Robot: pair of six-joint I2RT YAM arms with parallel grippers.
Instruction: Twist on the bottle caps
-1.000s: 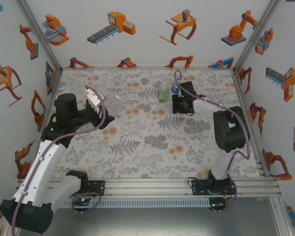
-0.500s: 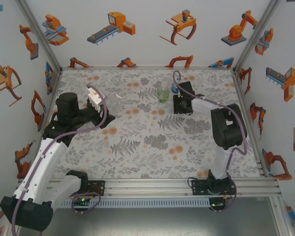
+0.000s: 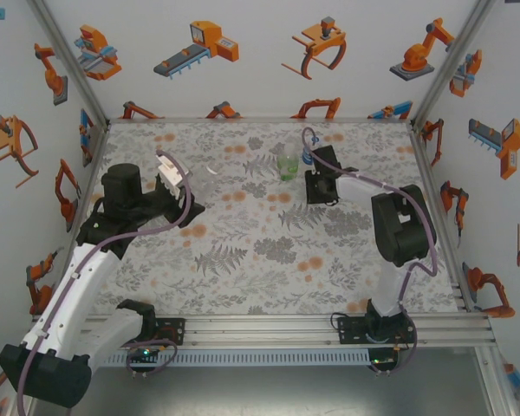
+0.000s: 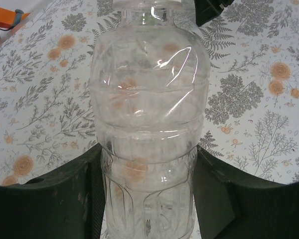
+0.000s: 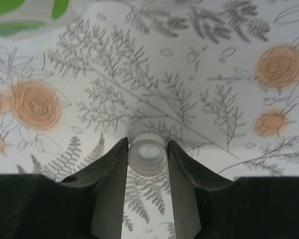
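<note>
Two hands loaded: left hand (image 4: pixel 148 199) clamped on clear bottle (image 4: pixel 149 99); right hand (image 5: pixel 147 148) pinching cap (image 5: pixel 147 157). Shallow grip, so cap may squirt out.

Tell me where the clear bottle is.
In the left wrist view, the clear bottle is clamped in the left gripper, on the left side of the table.

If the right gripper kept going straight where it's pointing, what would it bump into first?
Probably the flowery tablecloth just ahead. The right gripper pinches a white cap, so the cap would likely touch first. The green-labelled bottle sits off to the side. Depth is unclear.
</note>
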